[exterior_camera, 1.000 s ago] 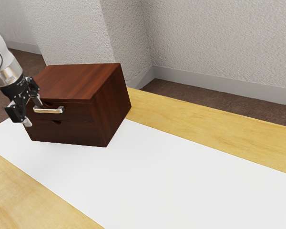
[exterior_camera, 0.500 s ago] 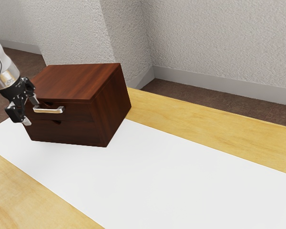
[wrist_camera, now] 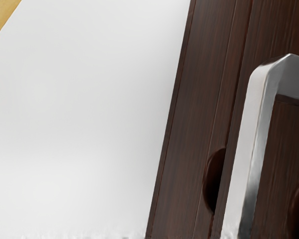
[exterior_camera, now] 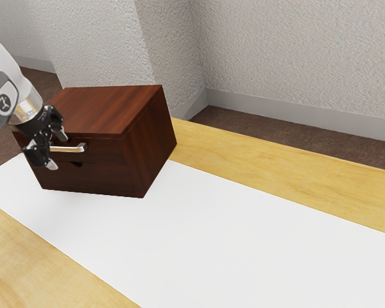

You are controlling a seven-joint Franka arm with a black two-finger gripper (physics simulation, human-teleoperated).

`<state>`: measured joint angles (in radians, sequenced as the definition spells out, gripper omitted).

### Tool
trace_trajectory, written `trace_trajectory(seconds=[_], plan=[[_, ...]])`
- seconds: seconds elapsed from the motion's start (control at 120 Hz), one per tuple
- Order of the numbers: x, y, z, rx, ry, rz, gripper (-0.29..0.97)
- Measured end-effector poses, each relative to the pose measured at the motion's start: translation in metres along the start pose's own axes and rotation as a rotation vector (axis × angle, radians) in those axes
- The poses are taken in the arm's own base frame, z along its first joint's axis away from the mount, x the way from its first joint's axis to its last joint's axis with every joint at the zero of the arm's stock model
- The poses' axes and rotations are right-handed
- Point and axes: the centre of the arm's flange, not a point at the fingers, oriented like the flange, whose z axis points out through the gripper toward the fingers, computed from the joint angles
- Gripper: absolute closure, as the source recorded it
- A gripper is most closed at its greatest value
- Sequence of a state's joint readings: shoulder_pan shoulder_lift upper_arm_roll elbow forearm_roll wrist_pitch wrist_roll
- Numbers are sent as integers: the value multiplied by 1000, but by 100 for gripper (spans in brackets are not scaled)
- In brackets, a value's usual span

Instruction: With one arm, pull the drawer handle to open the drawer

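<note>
Handle (exterior_camera: 70, 148): silver bar lying level across the upper drawer front. Its near end sits between the gripper's two fingers, and the rest runs on past the fingertips toward the exterior view's right. In the wrist view the bar (wrist_camera: 259, 149) is close under the hand, its bent end standing off the dark wood.
Drawer (exterior_camera: 106, 151): upper of two fronts, straight ahead of the fingertips. Its front looks level with the box's face, not drawn out.
Gripper (exterior_camera: 58, 153): black, fingers spread. One is above the handle's end and one below it, both standing clear of the bar, so nothing is pinched.
Recess (wrist_camera: 214, 179): dark rounded cut-out in the wood just beside the bar.
Lower drawer (exterior_camera: 93, 174): under the handle, just beyond the gripper's lower finger.
Box (exterior_camera: 109, 106): dark red-brown wood holding both drawers. It stands on the far side of the handle from the gripper.
Mat (exterior_camera: 212, 237): white sheet under the box and below the gripper, running far off toward the exterior view's right.
Table (exterior_camera: 276, 167): light wood on either side of the mat.
Arm (exterior_camera: 3, 96): white and grey, behind the gripper, coming in from the exterior view's left edge.
Walls (exterior_camera: 295, 51): pale and textured, well beyond the box.
Floor (exterior_camera: 295, 131): brown, past the table's far edge.
</note>
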<state>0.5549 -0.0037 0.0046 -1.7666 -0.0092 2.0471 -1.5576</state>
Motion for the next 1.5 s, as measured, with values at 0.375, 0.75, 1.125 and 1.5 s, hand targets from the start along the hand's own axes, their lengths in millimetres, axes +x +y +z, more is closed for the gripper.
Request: trace_trajectory(seconds=[0.375, 0.75, 1.125, 1.5], plan=[[-39, -3, 3, -31, -19, 59, 10], [-10, -9, 1, -51, 2, 14, 21], [16, 1, 18, -75, 35, -16, 23], [11, 4, 21, -94, 37, -7, 40]])
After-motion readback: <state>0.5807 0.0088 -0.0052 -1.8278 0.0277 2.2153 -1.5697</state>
